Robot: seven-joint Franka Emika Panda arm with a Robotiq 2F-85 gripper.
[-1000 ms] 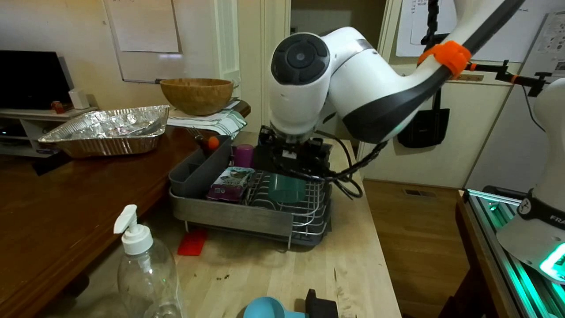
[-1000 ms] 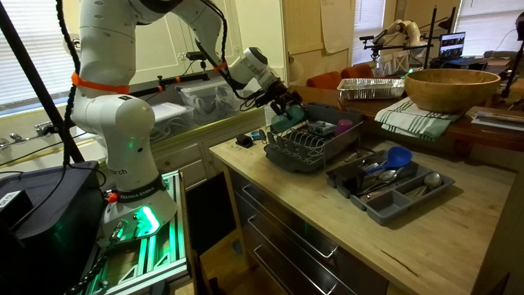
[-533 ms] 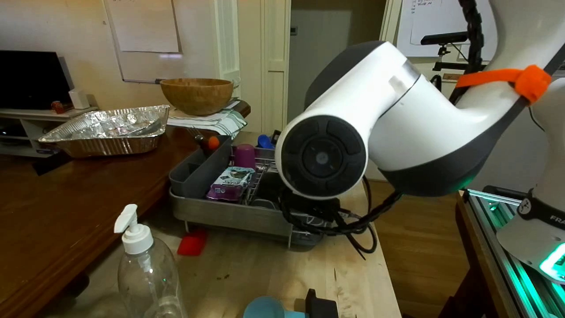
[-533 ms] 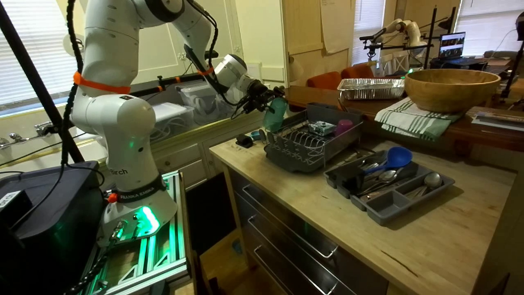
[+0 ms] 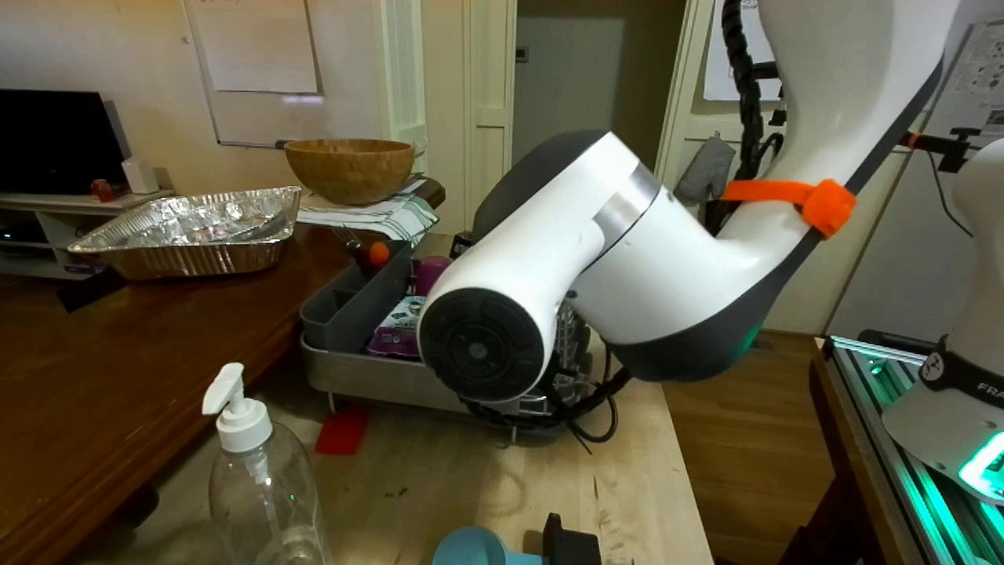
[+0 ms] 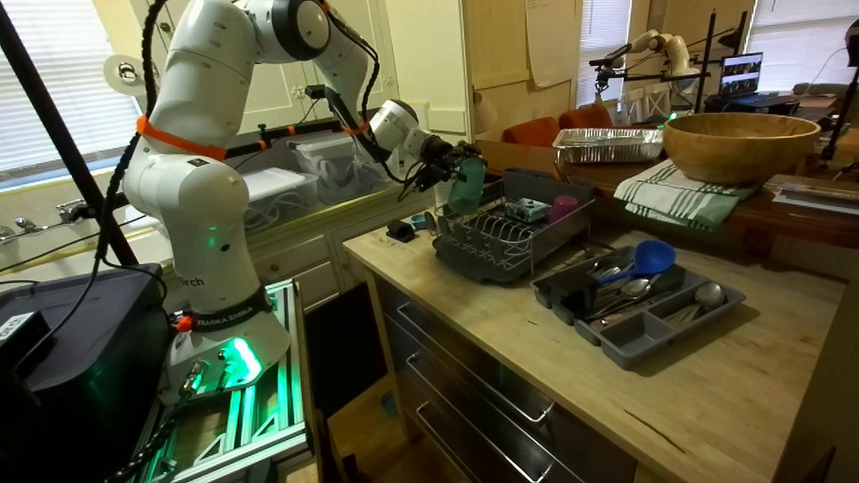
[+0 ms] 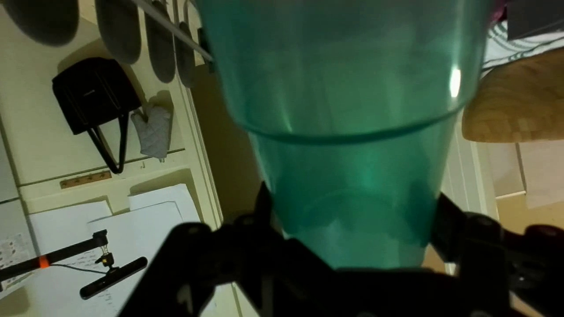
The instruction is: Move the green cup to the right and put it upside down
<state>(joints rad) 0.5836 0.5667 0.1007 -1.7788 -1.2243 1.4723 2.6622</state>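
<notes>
Here, green cup (image 6: 468, 186) in hand (image 7: 354, 211), near rack edge (image 6: 463, 260)

Tool (image 7: 354, 207), w/ green cup (image 7: 352, 101) in its grip, hangs at rack (image 6: 560, 235) end; upright gray pegs (image 7: 118, 31) just beside, contact can't tell. Wire tines (image 6: 513, 231) crowd rack floor; packet (image 6: 527, 210) & purple cup (image 6: 564, 209) block further in. Utensil tray (image 6: 637, 352) sits nr rack, leaving narrow counter (image 6: 765, 376) strip btwn; blue ladle (image 6: 655, 257) sticks up from tray. Past tray, wide bare stretch, OK to pass; bare lane too along counter's front edge. In an exterior view, counter's open btwn rack & blue scoop (image 5: 469, 548) w/ black obj (image 5: 571, 541) alongside; soap bottle (image 5: 267, 479) stands tall in foregrd. Arm (image 5: 533, 259) hides much of rack there; cable (image 5: 600, 399) loops low.
</notes>
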